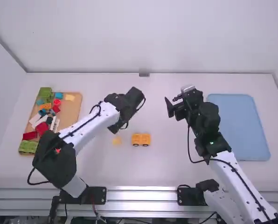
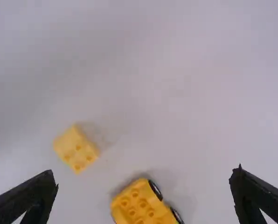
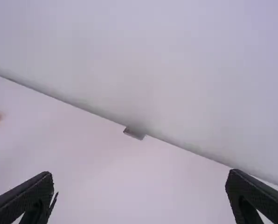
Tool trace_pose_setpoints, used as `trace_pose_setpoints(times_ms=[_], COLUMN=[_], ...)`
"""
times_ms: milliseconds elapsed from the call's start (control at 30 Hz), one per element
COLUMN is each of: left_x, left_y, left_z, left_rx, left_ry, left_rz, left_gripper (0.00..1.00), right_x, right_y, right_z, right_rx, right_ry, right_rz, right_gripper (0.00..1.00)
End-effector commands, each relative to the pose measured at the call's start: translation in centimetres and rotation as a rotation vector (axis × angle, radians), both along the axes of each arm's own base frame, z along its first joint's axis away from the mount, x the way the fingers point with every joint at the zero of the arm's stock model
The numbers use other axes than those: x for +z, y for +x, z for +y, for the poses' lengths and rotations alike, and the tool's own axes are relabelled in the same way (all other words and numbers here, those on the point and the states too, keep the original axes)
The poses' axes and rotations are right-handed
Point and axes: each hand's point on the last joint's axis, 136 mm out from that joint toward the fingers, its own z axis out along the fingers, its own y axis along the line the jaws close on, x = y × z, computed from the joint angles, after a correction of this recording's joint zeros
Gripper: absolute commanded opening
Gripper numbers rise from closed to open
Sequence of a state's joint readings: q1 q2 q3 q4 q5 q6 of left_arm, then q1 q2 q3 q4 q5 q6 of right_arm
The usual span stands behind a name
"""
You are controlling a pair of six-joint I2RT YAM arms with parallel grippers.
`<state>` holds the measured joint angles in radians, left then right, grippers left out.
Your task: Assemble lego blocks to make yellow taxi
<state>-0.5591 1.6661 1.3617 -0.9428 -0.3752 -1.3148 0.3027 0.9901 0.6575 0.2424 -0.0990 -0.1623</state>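
Near the middle of the table, in the high view, an orange-yellow car base with black wheels [image 1: 141, 139] stands to the right of a small pale yellow block [image 1: 116, 141]. My left gripper [image 1: 134, 114] is above the table, just beyond these two. In the left wrist view the studded yellow block [image 2: 76, 149] and the wheeled base [image 2: 141, 205] lie apart on the table, between the widely parted fingers of my left gripper [image 2: 143, 193]. My right gripper [image 1: 170, 105] is raised to the right of them, open and holding nothing; its fingers also spread in the right wrist view, gripper [image 3: 140, 193].
A wooden tray [image 1: 73, 108] with several coloured blocks lies at the left, beside the left arm. On the right is a blue tray [image 1: 239, 126], partly behind the right arm. A wall [image 1: 143, 37] rises at the table's far edge, with a small grey piece [image 1: 144, 73] there.
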Motion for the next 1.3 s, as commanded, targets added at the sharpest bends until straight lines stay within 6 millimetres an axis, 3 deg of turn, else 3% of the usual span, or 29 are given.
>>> trace_pose_setpoints(times_ms=[0,100,267,300,367,433,567,733,833,867,933,1000,1100,1267], left_x=[2.6,3.7,3.2,2.5,1.9,0.6,-1.0,-2.0,-2.4,-2.4,-3.1,-3.6,-5.1,-8.3], left_y=[1.4,2.0,2.3,2.3,2.1,1.1,-1.1,-1.8,-3.0,-3.0,-4.4,-5.3,-6.8,-7.7], left_z=[1.7,2.6,2.1,1.1,0.2,-1.7,-3.2,-2.9,-2.4,-2.4,-1.3,-0.3,1.1,1.9], left_rx=[-0.461,-0.709,-1.091,-1.241,-1.368,-1.67,-2.056,-2.211,-2.282,-2.282,-2.29,-2.261,-2.194,-2.121], left_ry=[0.304,0.493,0.647,0.648,0.634,0.546,0.384,0.197,0.051,0.051,-0.012,-0.035,-0.056,-0.071], left_rz=[0.044,0.109,0.214,0.226,0.231,0.214,0.106,-0.129,-0.41,-0.41,-0.616,-0.699,-0.79,-0.756], left_gripper=[0.99,0.99,0.99,0.99,0.99,0.99,0.99,0.99,0.99,0.99,0.99,0.99,0.99,0.99], right_x=[1.9,1.9,1.9,1.9,2.0,2.0,1.8,1.7,1.8,1.8,1.9,1.9,1.9,1.9], right_y=[0.3,0.3,0.3,0.3,0.3,0.3,0.3,0.3,0.3,0.3,0.3,0.3,0.3,0.3], right_z=[0.0,0.0,0.1,0.0,0.1,0.0,0.0,0.0,0.0,0.0,0.0,0.0,0.0,0.1], right_rx=[-0.001,0.0,0.005,0.004,0.005,0.005,0.004,0.004,0.004,0.004,0.004,0.004,0.004,0.006], right_ry=[0.008,0.007,-0.015,-0.015,-0.015,-0.015,-0.017,-0.018,-0.016,-0.016,-0.016,-0.016,-0.015,-0.006], right_rz=[-0.037,-0.035,-0.045,-0.047,-0.048,-0.048,-0.041,-0.039,-0.042,-0.042,-0.046,-0.046,-0.045,-0.041], right_gripper=[0.98,0.98,0.98,0.98,0.98,0.98,0.98,0.98,0.98,0.98,0.98,0.98,0.98,0.98])
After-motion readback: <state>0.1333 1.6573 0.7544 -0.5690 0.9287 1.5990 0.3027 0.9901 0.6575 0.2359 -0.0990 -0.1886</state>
